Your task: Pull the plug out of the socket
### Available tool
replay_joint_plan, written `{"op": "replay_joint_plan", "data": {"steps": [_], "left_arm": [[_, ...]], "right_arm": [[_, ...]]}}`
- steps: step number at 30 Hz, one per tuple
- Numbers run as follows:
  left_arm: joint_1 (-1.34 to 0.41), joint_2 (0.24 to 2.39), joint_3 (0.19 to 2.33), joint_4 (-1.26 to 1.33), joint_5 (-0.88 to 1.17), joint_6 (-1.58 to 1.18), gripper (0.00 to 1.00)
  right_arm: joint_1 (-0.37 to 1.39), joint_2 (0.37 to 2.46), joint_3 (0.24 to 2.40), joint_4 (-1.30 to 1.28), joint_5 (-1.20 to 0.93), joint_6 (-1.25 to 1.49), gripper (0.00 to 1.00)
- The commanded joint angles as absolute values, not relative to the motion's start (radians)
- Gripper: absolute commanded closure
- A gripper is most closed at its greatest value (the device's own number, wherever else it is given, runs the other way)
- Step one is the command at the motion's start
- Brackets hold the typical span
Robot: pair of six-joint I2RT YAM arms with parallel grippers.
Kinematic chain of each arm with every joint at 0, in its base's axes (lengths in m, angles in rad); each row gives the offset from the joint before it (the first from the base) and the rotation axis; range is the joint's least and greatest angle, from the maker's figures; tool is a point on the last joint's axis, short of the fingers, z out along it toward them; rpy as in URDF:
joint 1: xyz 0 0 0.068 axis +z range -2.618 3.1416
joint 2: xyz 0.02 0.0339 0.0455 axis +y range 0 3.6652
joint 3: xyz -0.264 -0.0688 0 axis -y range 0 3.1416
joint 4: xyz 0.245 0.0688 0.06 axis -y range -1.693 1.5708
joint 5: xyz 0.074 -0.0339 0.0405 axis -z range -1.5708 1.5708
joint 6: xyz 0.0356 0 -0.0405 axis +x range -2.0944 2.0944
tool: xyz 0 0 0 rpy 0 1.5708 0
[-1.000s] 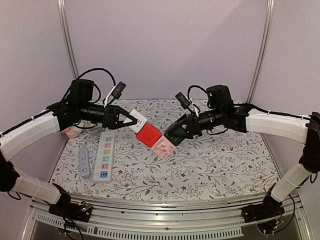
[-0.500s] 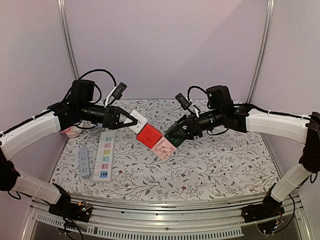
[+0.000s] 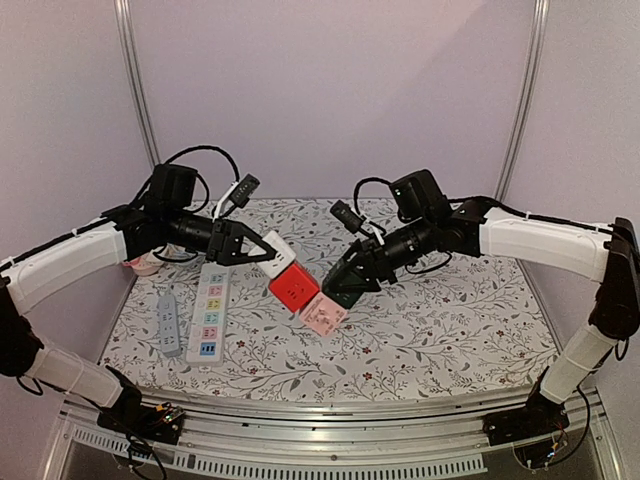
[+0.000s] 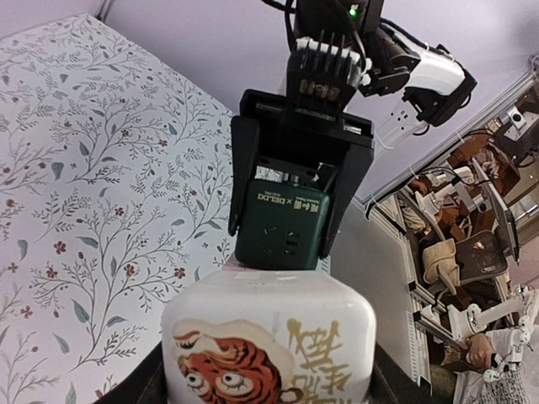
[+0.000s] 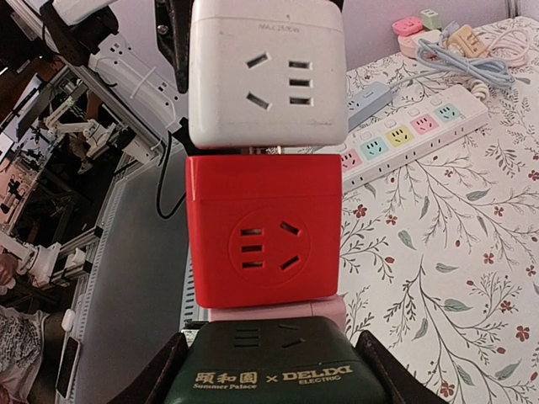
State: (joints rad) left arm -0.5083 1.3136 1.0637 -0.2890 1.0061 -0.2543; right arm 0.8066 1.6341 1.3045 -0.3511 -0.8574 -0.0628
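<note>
Four plug cubes sit joined in one row, up in the air over the table (image 3: pixel 450 320): white cube (image 3: pixel 277 251), red cube (image 3: pixel 293 288), pink cube (image 3: pixel 324 315), green cube (image 5: pixel 269 370). My left tool (image 3: pixel 262 249) grips the white cube (it has a tiger picture). My right tool (image 3: pixel 348 283) grips the green cube at the other end.

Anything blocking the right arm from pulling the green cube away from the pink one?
Nothing visible. The right gripper holds the green cube, the left gripper the white cube at the other end; the power strips lie off to the left.
</note>
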Motion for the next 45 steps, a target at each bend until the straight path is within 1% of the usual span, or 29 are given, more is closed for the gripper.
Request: {"op": "replay_joint_plan", "data": {"steps": [1,10,17,23,37,43,45], "left_arm": [[-0.495,1.31,1.115,-0.207,1.006,-0.315,1.0],[-0.496,1.288,1.111,-0.216,0.96,-0.298,1.0],[-0.478,1.244,1.095,-0.19,0.926,-0.304,1.0],[-0.464,1.232,1.078,-0.151,0.922,-0.329,1.0],[-0.459,1.243,1.08,-0.144,0.946,-0.339,1.0],[-0.452,1.24,1.08,-0.145,0.944,-0.34,1.0],[-0.442,1.235,1.079,-0.141,0.942,-0.342,1.0]], "right_arm": [[0.849,1.683,1.301,-0.517,-0.777,-0.15,0.73],[0.835,1.634,1.234,-0.364,-0.717,-0.063,0.73],[0.75,1.583,1.162,-0.231,-0.772,0.054,0.73],[0.74,1.581,1.154,-0.201,-0.795,0.085,0.73],[0.738,1.593,1.157,-0.214,-0.816,0.077,0.73],[0.742,1.608,1.199,-0.339,-0.836,0.014,0.73],[0.748,1.624,1.219,-0.392,-0.824,-0.052,0.73]]}}
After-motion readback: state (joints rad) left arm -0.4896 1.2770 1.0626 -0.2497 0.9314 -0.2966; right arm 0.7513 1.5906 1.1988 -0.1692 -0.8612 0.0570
